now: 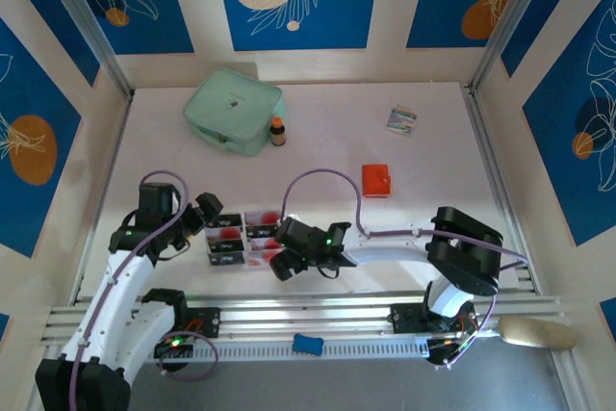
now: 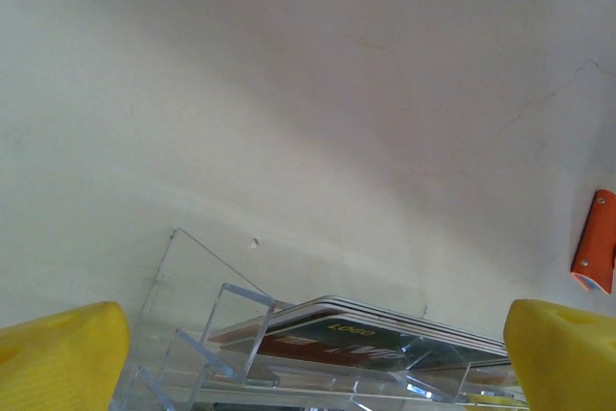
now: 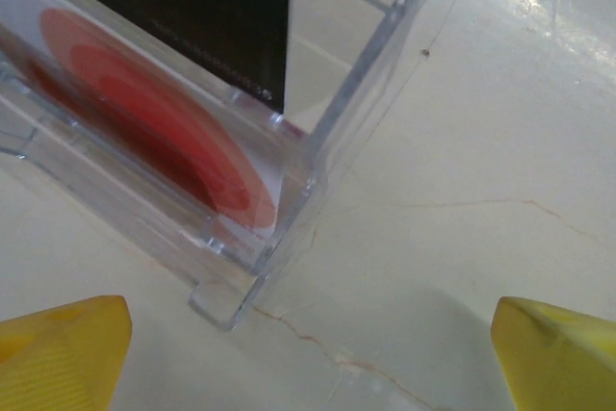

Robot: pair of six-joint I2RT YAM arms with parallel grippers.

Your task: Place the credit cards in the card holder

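Top external: credit cards (image 1: 239, 236) stand in a clear rack (image 1: 211, 247), between my two claws. My left gripper (image 1: 199, 220) is just beside the rack's left end, my right gripper (image 1: 283, 250) just beside its right end. Both are spread wide and hold nothing. The cards' long edges run left-right, toward either claw. The orange pouch (image 1: 376, 180) lies farther back and right, well apart from the rack, nearer my right arm.

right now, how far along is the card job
Done: every card. The credit cards sit in the clear rack, which is the card holder. In hand: nothing, left arm and right arm flank the rack, jaws open. Left: no card.
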